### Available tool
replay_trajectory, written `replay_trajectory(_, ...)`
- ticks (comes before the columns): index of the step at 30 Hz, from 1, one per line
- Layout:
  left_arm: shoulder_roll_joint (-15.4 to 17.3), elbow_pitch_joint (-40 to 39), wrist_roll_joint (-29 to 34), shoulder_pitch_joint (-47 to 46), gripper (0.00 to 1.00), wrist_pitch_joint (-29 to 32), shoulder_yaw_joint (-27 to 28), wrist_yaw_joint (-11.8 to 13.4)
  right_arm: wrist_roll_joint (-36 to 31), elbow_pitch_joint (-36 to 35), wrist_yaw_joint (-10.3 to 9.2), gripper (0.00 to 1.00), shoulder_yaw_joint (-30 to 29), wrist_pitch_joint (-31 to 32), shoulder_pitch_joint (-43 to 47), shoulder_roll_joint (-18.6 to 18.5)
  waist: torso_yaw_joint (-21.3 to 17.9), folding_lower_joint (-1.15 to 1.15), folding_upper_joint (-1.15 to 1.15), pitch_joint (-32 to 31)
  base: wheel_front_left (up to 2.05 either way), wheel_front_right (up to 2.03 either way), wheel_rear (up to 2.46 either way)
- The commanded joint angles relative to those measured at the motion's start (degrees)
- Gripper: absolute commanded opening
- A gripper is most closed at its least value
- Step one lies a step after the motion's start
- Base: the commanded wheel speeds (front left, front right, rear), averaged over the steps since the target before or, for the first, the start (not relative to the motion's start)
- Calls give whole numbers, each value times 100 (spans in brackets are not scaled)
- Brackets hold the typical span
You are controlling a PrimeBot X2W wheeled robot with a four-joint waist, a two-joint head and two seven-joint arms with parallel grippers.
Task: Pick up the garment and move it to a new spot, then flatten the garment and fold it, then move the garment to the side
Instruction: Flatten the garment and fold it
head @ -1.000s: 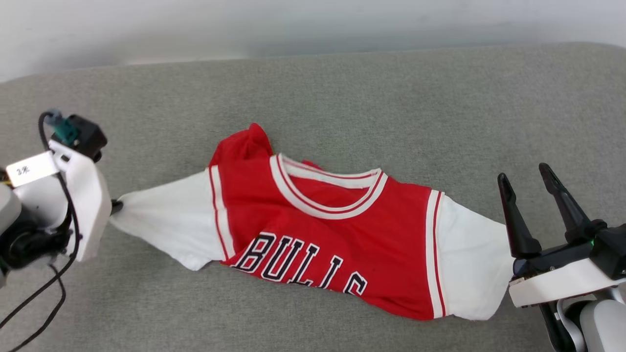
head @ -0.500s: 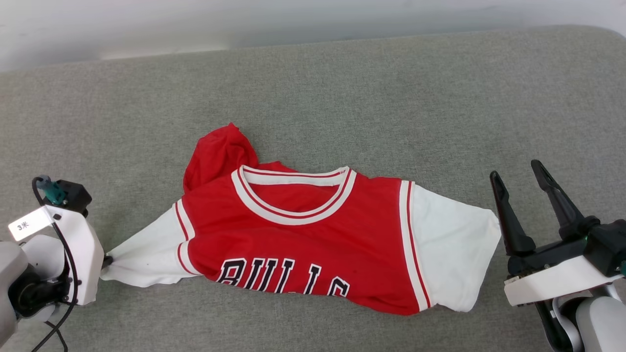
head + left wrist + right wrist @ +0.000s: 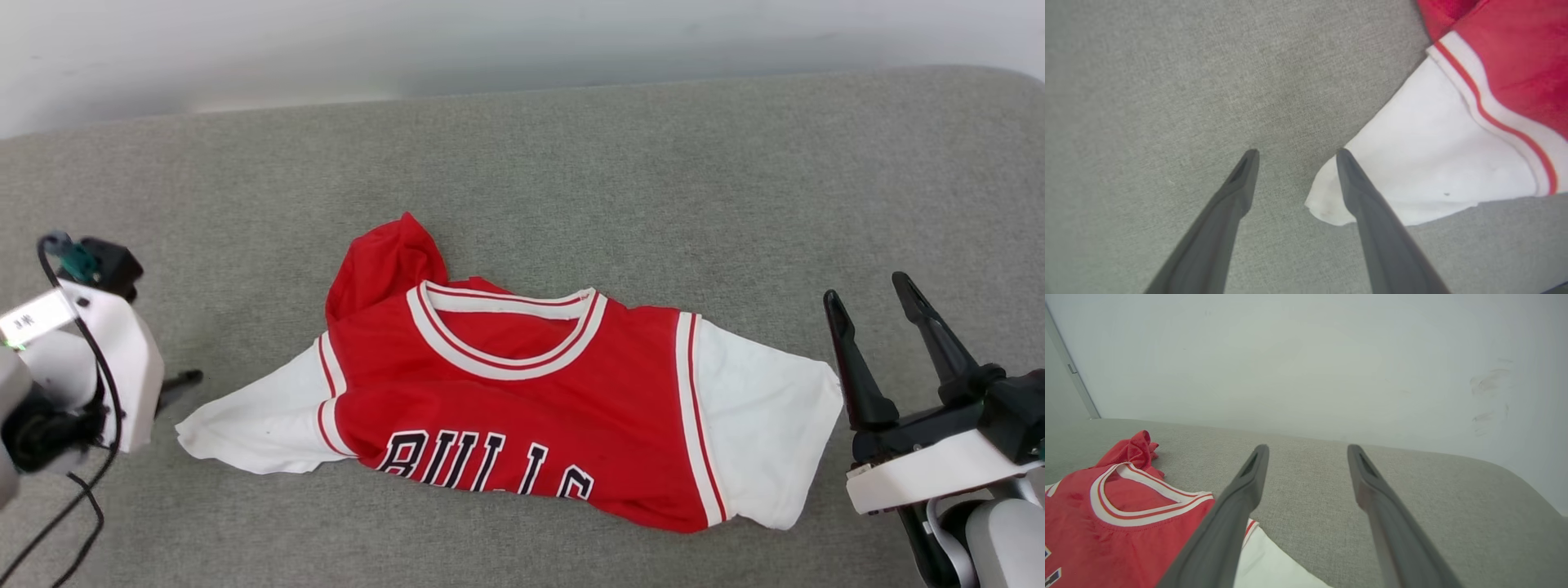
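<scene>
Wall (image 3: pixel 1306 355): pale and plain, straight ahead of the right fingers, past the far edge of the desk.

Desk (image 3: pixel 653 163): grey fabric top. It lies under both pairs of fingers and carries the garment.

Red "BULLS" jersey (image 3: pixel 522 408): lies front-up on the desk, between the two pairs of fingers. It is wrinkled, not flat. The lower part is tucked under, so the lettering (image 3: pixel 482 465) sits on the near edge and is partly cut off. The striped collar (image 3: pixel 506 335) faces away from the robot. A bunched red fold (image 3: pixel 384 261) sticks out beyond the collar, toward the left fingers' side.

Right gripper (image 3: pixel 865 287): fingers spread wide, nothing between them. They point away from the robot toward the wall. The jersey's right-side sleeve (image 3: pixel 759 433) lies just beside them on their inner side, not touching.

Left gripper (image 3: pixel 1297 152): fingers spread wide, with bare desk in the gap. It is not holding anything.

Left-side sleeve (image 3: pixel 1425 163): white and flat on the desk. Its pointed corner ends right at the left fingers. In the left wrist view, one finger (image 3: pixel 1367 212) crosses in front of that corner. I can't tell whether it touches the cloth or sits just above it. The other finger is over bare desk, clear of the sleeve. In the head view, one dark fingertip (image 3: pixel 189 377) shows just beside the sleeve end.
</scene>
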Motion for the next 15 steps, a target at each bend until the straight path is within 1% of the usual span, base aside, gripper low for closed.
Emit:
replay_trajectory(1,71,-91,19,-107,100,94,24,-4,18,8,-2,100,5,-2,50,6,36,0,0,-32,0,0,0)
replay_trajectory(6,302,-442,-19,-292,100,607,-2,-40,35,7,-2,100,42,-5,-6,3,46,0,0,-12,0,0,0)
replay_trajectory(8,337,-530,-38,-264,100,762,-16,-11,37,3,-2,100,67,-12,-54,-9,21,0,0,35,0,0,0)
replay_trajectory(12,280,-548,-38,-37,100,934,-66,103,48,2,-2,100,112,-29,-130,-19,-77,0,0,149,0,0,0)
replay_trajectory(15,181,-407,-98,183,100,974,-85,178,47,2,-2,100,108,-36,-184,-23,-165,0,0,235,0,0,0)
